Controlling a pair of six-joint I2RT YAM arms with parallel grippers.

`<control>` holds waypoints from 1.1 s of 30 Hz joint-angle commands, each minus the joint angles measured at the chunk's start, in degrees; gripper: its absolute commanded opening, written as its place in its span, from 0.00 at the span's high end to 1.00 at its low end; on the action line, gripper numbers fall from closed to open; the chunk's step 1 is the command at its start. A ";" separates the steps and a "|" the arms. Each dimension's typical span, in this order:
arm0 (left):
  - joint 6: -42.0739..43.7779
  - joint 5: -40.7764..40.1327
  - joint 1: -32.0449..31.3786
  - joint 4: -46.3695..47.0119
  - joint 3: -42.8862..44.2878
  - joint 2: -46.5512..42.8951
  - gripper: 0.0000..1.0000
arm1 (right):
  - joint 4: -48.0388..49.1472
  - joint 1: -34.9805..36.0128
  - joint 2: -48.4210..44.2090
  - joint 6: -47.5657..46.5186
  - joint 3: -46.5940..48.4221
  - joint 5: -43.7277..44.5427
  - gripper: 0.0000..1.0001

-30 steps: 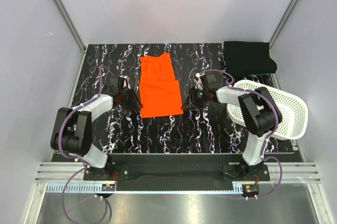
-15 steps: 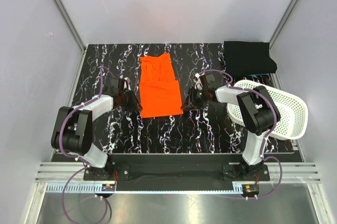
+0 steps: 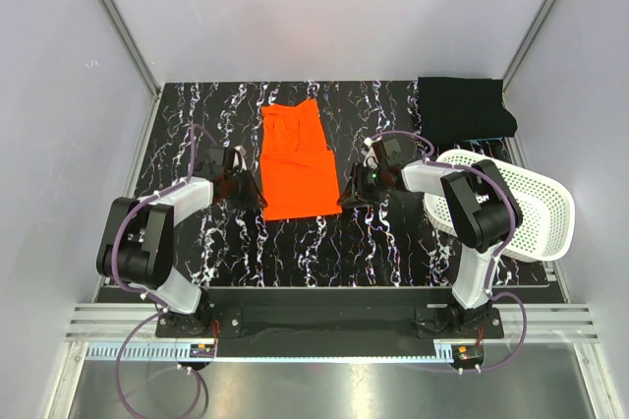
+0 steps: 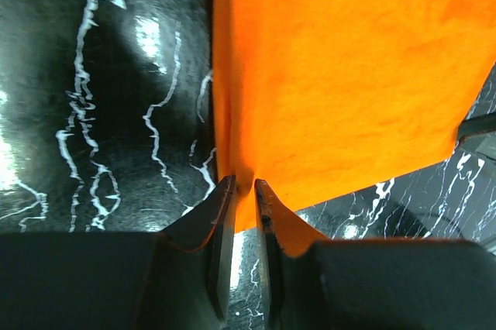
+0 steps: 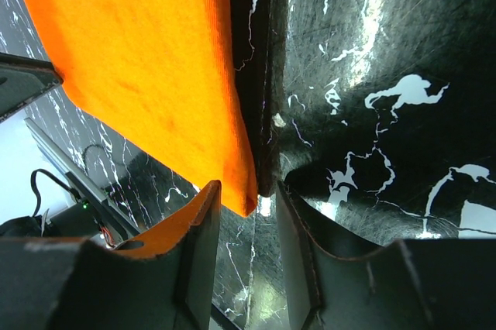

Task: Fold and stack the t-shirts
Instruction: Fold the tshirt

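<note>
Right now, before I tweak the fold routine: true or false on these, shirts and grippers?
1. The black t-shirt lies folded at the far right corner of the table. True.
2. The orange t-shirt sits in the white basket. False: it lies on the table, between the two grippers.
3. The right gripper has its jaws open around the orange t-shirt's near corner. True.
4. The orange t-shirt is stacked on the black one. False: they lie apart.
5. The left gripper hovers over the basket. False: it is at the orange t-shirt's near left corner.
</note>
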 commanded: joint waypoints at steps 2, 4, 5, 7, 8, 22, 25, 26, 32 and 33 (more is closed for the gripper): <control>0.73 0.92 -0.92 1.45 0.45 -0.77 0.80 | 1.57 0.01 0.52 -0.15 2.15 -1.21 0.58; 0.91 1.01 -1.01 1.27 0.54 -0.24 0.81 | 1.92 0.01 0.96 -0.07 2.24 -1.56 0.58; 0.82 1.36 -1.01 1.27 0.54 0.19 0.83 | 1.93 0.09 1.13 0.02 2.41 -1.73 0.58; 0.73 1.45 -1.01 1.10 0.36 -0.06 0.94 | 2.45 0.18 1.57 0.29 2.50 -2.61 0.59; 0.64 1.19 -1.01 1.01 0.28 -0.67 1.00 | 2.54 0.36 1.75 0.29 2.68 -2.70 0.60; -3.14 -7.16 -3.12 0.30 -6.32 -7.10 1.00 | 7.29 1.24 1.49 3.18 -0.92 -1.56 1.00; -2.79 -7.78 -3.21 0.22 -5.61 -5.61 1.00 | 7.20 1.41 0.87 3.36 -1.62 -1.30 1.00; -2.52 -7.78 -3.21 0.13 -5.26 -4.99 1.00 | 7.29 1.41 0.61 3.45 -2.24 -0.86 1.00; -2.08 -8.30 -3.38 -1.36 -4.73 -4.72 0.91 | 7.03 1.67 -1.94 3.28 -7.06 -0.24 1.00; -1.91 -8.65 -3.47 -2.76 -4.47 -5.33 0.89 | 7.02 1.68 -3.07 3.10 -8.03 -0.24 1.00</control>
